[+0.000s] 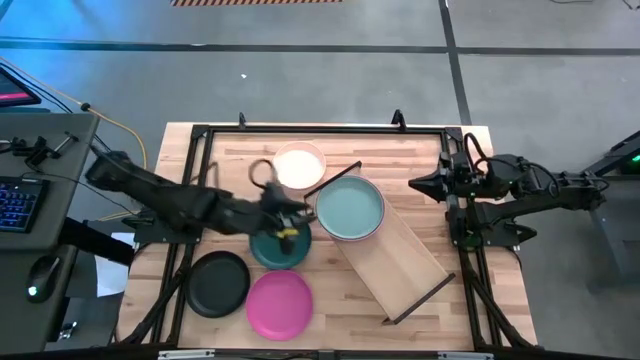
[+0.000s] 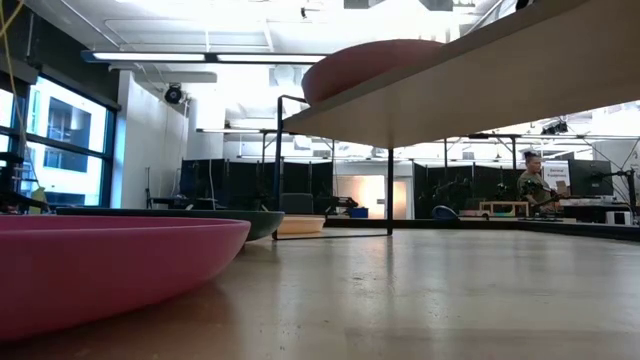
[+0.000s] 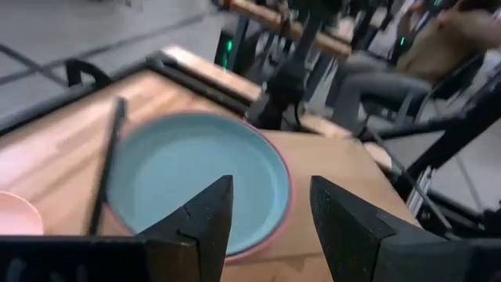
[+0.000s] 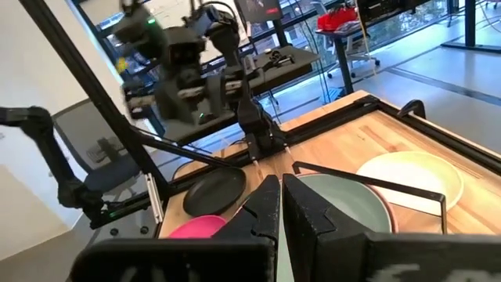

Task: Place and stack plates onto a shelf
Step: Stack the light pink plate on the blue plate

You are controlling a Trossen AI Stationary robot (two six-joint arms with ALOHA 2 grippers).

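The shelf (image 1: 400, 260) lies slantwise on the table's right half. A pale teal plate (image 1: 350, 208) sits on its far end, stacked on a light pink plate whose rim (image 3: 275, 227) shows beneath it. The cream plate (image 1: 300, 165), dark green plate (image 1: 265, 252), black plate (image 1: 220, 283) and magenta plate (image 1: 280, 303) rest on the table. My left gripper (image 3: 270, 227) is open and empty, above the dark green plate's far edge and pointing at the teal plate (image 3: 196, 176). My right gripper (image 4: 280, 205) is shut and empty, at the table's right side (image 1: 418, 185).
A dark metal frame (image 1: 300, 130) runs round the table's edges. The shelf's thin end frame (image 4: 368, 184) stands between the cream and teal plates. In the low view the magenta plate (image 2: 100, 270) is close in front, and the shelf board (image 2: 480, 80) runs overhead. A person (image 3: 462, 47) sits beyond the table.
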